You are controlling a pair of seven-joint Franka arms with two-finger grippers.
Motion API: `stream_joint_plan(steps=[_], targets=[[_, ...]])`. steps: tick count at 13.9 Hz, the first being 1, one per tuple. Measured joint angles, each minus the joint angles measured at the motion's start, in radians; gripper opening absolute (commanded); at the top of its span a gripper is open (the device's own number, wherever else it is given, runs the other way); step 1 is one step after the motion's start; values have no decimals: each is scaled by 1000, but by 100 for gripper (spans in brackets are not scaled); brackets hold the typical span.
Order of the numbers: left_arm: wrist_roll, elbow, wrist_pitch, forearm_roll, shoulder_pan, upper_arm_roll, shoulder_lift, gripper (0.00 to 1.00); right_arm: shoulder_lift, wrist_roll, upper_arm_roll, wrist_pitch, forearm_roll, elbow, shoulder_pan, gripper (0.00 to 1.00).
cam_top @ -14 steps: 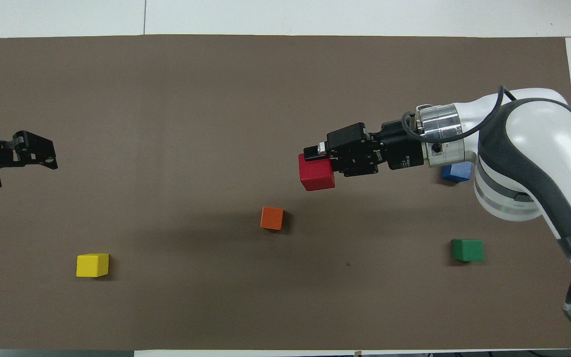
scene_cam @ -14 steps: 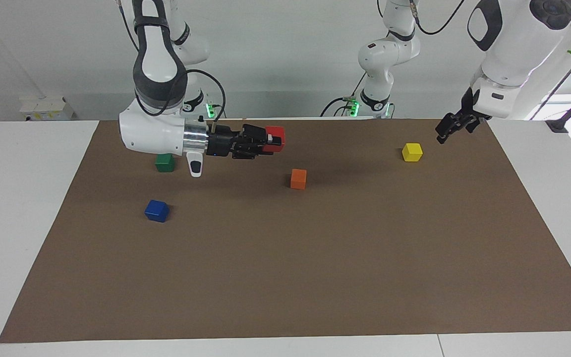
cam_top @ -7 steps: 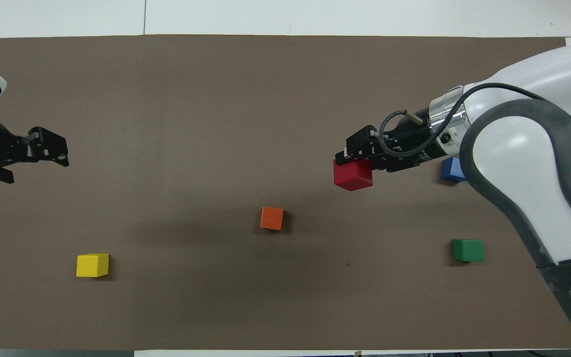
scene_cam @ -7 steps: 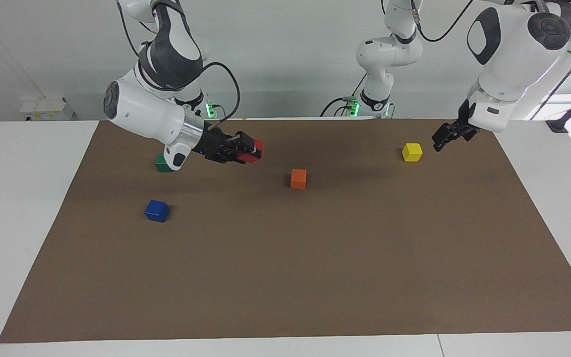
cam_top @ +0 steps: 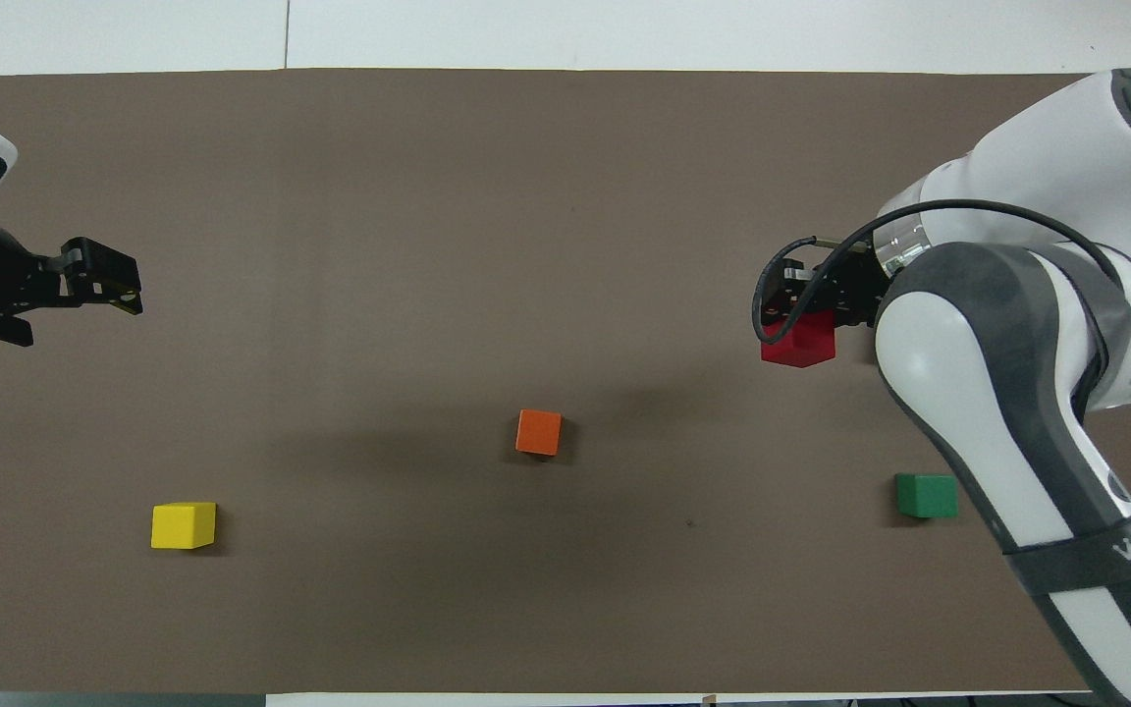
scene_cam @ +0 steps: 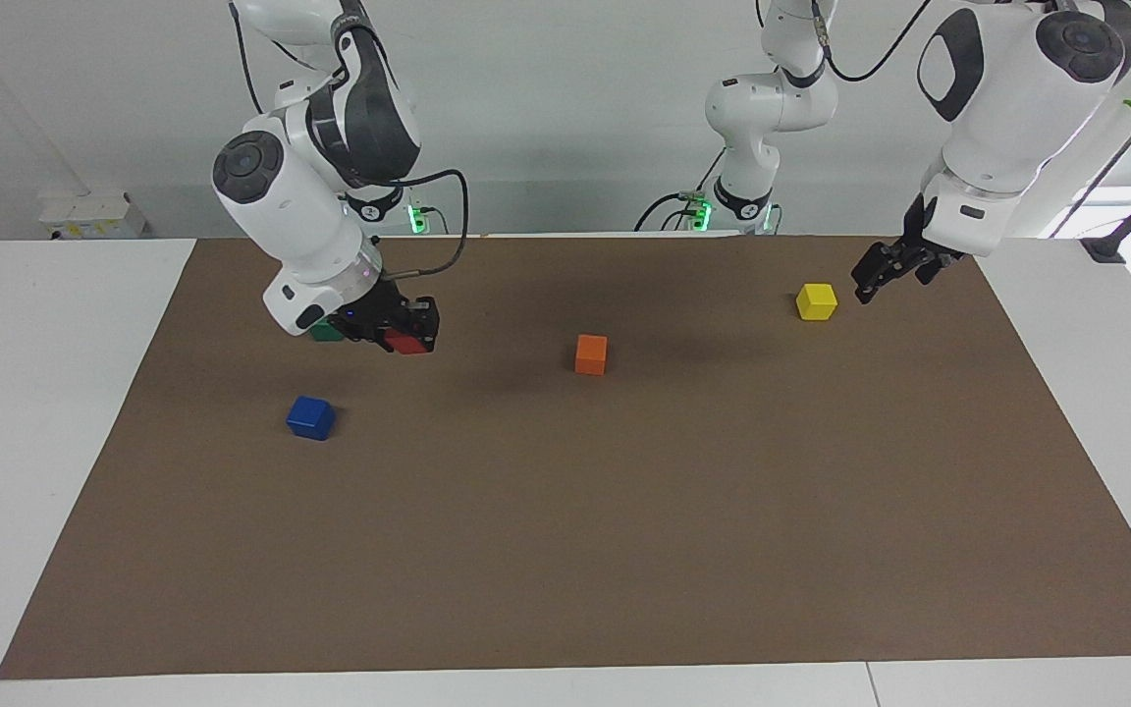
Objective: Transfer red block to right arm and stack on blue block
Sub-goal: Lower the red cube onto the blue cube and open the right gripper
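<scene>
Facing view, taken in order from my own end of the table outward. My left gripper (scene_cam: 873, 278) hangs with its fingers apart and nothing between them, just beside the yellow block (scene_cam: 817, 301) at the left arm's end of the brown mat (scene_cam: 624, 550); this arm waits. My right gripper (scene_cam: 406, 334) is closed on the red block (scene_cam: 409, 342), holding it up in the air over the mat close to the green block (scene_cam: 326, 332), which my wrist partly covers. The orange block (scene_cam: 591, 353) sits near the middle of the mat, a little farther from me than the yellow and green blocks. The blue block (scene_cam: 311, 417) lies alone on the mat toward the right arm's end, farther from me than the green block and well apart from the red one. Overhead view: the red block (cam_top: 799, 340) shows beneath my right gripper (cam_top: 809, 306), my forearm hides the blue block, and the left gripper (cam_top: 84, 285) stands over bare mat.
</scene>
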Motion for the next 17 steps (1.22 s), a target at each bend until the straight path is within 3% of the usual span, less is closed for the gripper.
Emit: stream_joint_plan(steps=[6, 13, 17], targets=[[106, 6, -42, -15, -4, 2, -3, 100, -5, -27, -2, 7, -192, -3, -50, 0], [200, 35, -34, -41, -4, 12, -3, 100, -36, -90, -3, 343, -243, -224, -129, 0], [203, 53, -33, -42, -6, 11, -3, 100, -39, -102, -3, 458, -243, -318, -159, 0]])
